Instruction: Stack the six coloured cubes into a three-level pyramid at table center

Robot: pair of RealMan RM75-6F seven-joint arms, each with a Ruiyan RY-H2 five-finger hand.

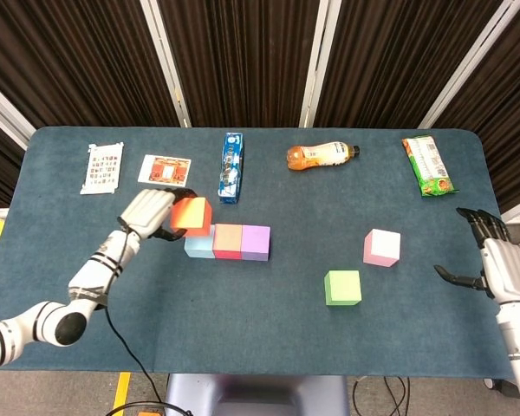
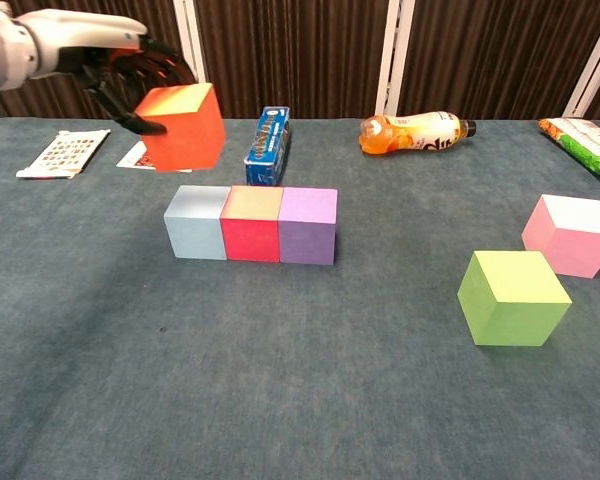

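Observation:
My left hand [image 1: 147, 211] [image 2: 100, 50] grips an orange cube [image 1: 191, 216] [image 2: 183, 126] in the air, just above the light blue cube [image 1: 198, 246] [image 2: 196, 222]. That blue cube begins a touching row with a red cube [image 1: 228, 241] [image 2: 252, 224] and a purple cube [image 1: 256, 242] [image 2: 308, 226] at table centre. To the right lie a green cube [image 1: 342, 287] [image 2: 511, 297] and a pink cube [image 1: 381, 247] [image 2: 572, 234], apart from each other. My right hand [image 1: 501, 265] hovers open at the table's right edge, away from the cubes.
Along the far side lie a white card [image 1: 102, 167], a printed card [image 1: 165, 169], a blue box [image 1: 231, 166] [image 2: 268, 146], an orange drink bottle [image 1: 321, 155] [image 2: 416, 132] on its side, and a green snack pack [image 1: 429, 165].

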